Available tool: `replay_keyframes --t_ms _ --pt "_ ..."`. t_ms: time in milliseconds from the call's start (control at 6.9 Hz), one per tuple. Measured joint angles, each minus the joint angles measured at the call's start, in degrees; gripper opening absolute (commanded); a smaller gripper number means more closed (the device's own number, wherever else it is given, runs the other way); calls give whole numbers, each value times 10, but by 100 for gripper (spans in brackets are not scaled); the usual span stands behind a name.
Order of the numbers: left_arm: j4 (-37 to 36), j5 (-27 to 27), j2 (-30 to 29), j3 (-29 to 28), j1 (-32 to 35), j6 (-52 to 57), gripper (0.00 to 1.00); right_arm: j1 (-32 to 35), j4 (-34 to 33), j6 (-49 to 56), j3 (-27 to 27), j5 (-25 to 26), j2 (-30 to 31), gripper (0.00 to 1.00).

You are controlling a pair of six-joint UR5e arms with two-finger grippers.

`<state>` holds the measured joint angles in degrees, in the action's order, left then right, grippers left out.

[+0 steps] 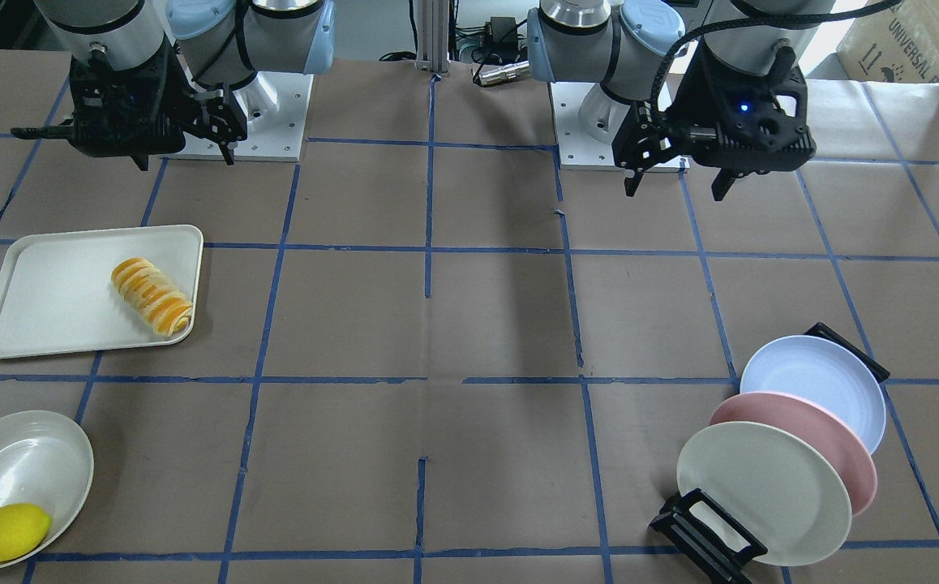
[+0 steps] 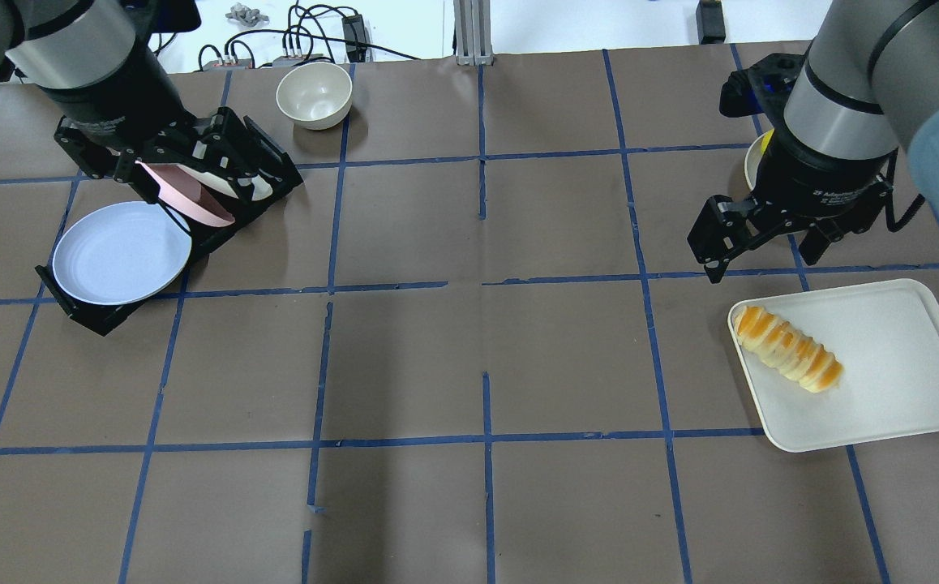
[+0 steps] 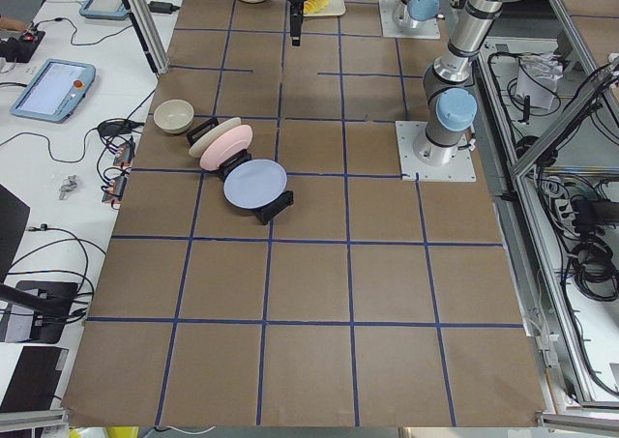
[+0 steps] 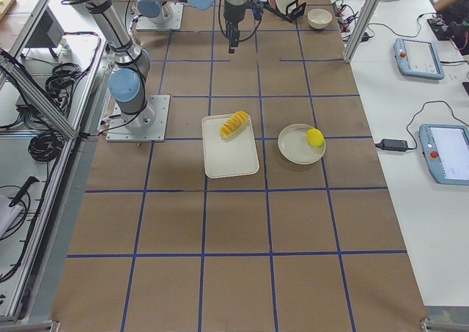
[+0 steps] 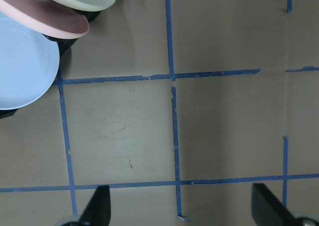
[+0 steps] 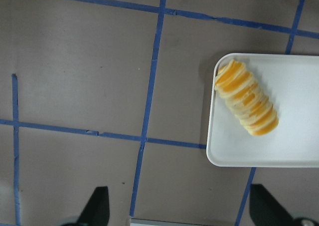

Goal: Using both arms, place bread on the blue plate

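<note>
The bread (image 1: 152, 296), a twisted roll with orange and cream stripes, lies on a white tray (image 1: 48, 292); it also shows in the right wrist view (image 6: 246, 105). The blue plate (image 1: 814, 389) stands tilted at the end of a black rack, and shows in the overhead view (image 2: 122, 253) and the left wrist view (image 5: 22, 69). My right gripper (image 1: 186, 158) hangs open and empty above the table, beside the tray's corner. My left gripper (image 1: 676, 182) hangs open and empty, high beside the plate rack.
A pink plate (image 1: 842, 462) and a cream-white plate (image 1: 761, 491) stand in the same rack (image 1: 705, 535). A yellow lemon (image 1: 6, 532) lies in a shallow bowl (image 1: 23, 422). A small cream bowl (image 2: 314, 93) stands beyond the rack.
</note>
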<state>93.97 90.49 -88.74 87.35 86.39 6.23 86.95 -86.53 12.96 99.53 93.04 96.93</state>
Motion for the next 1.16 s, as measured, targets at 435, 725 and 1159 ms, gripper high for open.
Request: replay_keyframes --t_ms 435,725,1159 --pt "0 -26 -30 -3 -168 174 100 -80 -171 94 139 0 1 100" --pt "-24 -34 -100 -20 -263 285 100 -91 -282 190 193 0 -15 100" --pt "-96 -38 -241 -72 -336 396 100 -134 -381 318 229 -1 -63 100"
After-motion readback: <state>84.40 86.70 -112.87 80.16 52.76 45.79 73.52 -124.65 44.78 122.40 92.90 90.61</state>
